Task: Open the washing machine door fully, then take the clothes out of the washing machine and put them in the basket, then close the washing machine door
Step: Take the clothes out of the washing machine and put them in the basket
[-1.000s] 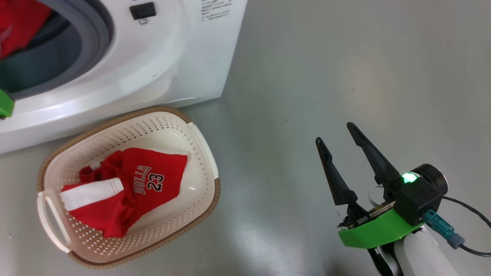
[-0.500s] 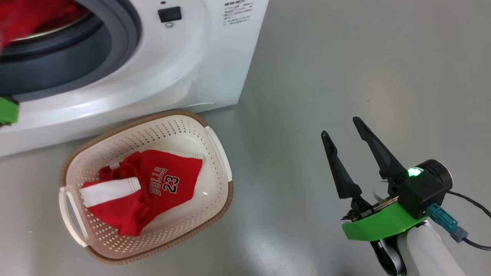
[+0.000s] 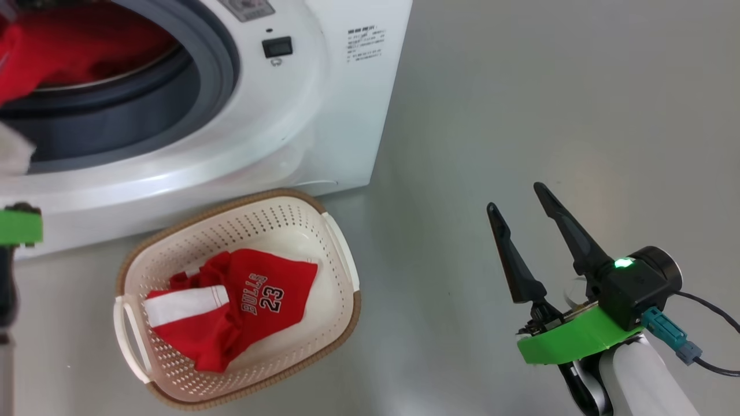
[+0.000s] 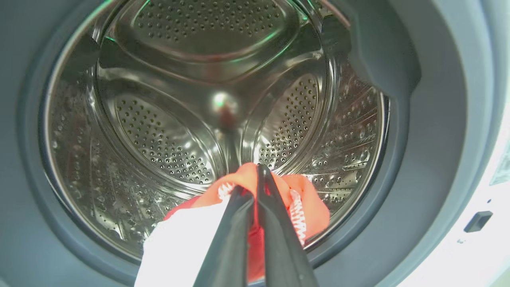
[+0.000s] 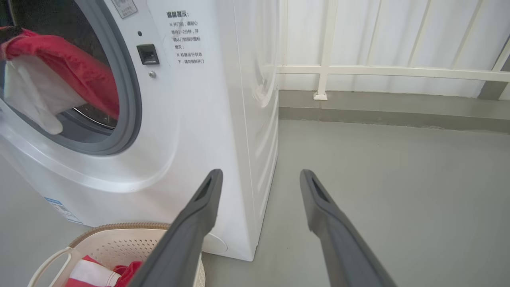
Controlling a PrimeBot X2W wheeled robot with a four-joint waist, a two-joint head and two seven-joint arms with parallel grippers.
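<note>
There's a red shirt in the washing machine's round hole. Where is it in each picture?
Head view: the red clothes are in the top left corner, inside the round opening.
Left wrist view: bottom middle, pinched by the shut left gripper.
Right wrist view: top left, hanging in the opening.
Shared landmark: the grey rubber gasket ringing the opening.

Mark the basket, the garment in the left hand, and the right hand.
basket [image 3: 260, 219]: head view, far perforated wall.
garment [image 4: 314, 203]: left wrist view, red fold at right.
right hand [image 3: 515, 196]: head view, midway between its open tips.
</note>
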